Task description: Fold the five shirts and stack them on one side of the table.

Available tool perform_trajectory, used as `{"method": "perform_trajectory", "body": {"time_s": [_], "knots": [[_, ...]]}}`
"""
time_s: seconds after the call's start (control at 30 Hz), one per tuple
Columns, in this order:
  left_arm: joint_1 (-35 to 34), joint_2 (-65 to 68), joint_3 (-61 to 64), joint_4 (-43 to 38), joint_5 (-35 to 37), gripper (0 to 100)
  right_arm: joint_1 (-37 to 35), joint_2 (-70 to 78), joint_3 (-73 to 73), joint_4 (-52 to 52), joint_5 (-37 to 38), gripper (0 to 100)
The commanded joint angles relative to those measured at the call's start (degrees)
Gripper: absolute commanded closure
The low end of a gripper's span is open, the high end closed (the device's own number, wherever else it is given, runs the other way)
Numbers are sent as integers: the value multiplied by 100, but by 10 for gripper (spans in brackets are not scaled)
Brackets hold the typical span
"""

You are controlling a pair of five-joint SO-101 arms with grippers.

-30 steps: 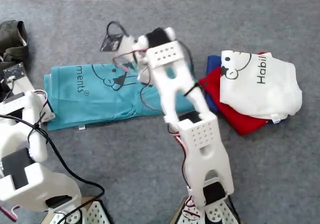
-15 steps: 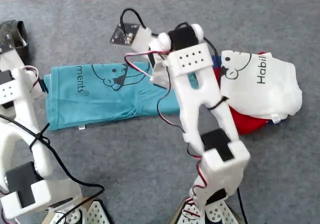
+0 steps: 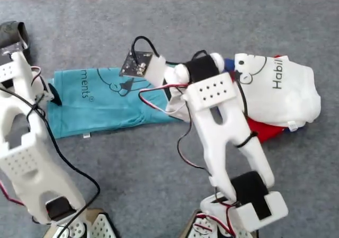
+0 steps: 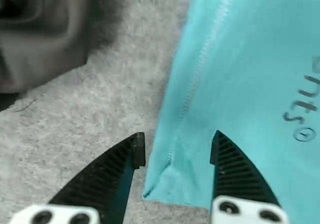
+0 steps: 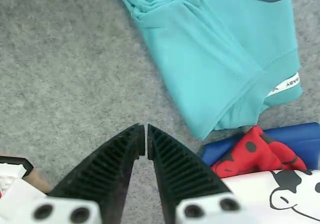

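Observation:
A teal shirt point(image 3: 106, 100), folded into a long strip, lies left of the table's middle. My left gripper point(image 4: 175, 146) is open and straddles the strip's corner point(image 4: 165, 181) at its left end, one finger over the carpet and one over the cloth. My right gripper point(image 5: 146, 131) is shut and empty above the grey carpet, just off the teal shirt's collar end point(image 5: 225, 74). A stack with a white shirt point(image 3: 278, 89) on top of a red shirt point(image 3: 254, 129) and a blue shirt point(image 5: 280, 136) lies at the right.
A dark olive shirt point(image 3: 13, 34) lies crumpled at the far left, close to my left arm point(image 3: 24, 116); it is also in the left wrist view point(image 4: 40, 34). My right arm point(image 3: 217, 116) hides the teal shirt's right end. Grey carpet point(image 3: 132, 169) covers the table.
My left arm swung up to the teal shirt's left end. My right arm shifted right and nearer, from over the shirt's print to its right end.

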Motion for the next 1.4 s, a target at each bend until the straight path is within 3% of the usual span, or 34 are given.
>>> {"method": "perform_trajectory", "body": {"time_s": [0.0, 0.23, 0.43, 0.57, 0.87, 1.0, 1.17, 1.37], "knots": [[-66, 677, -1059, 290, 44, 766, -53, -286, 57, -105, -35, 977], [-48, 1996, -2053, 800, 35, 768, -53, -295, 48, -105, -35, 977], [31, 2681, -2993, 1354, 9, 965, -53, -303, 40, -105, -35, 977], [-22, 2971, -3547, 1582, 44, 966, -53, -303, 31, -105, -35, 977], [-927, 2268, -3952, 1662, 0, 971, -44, -303, -338, -97, -35, 977], [-910, 1512, -3591, 1662, -413, 971, -44, -303, -365, -105, -9, 977], [-268, 273, -2598, 1662, -501, 971, 369, -295, -857, -264, -35, 975], [1648, -914, -1420, 1644, -149, 971, 932, -303, -1437, -299, 9, 975]]}}
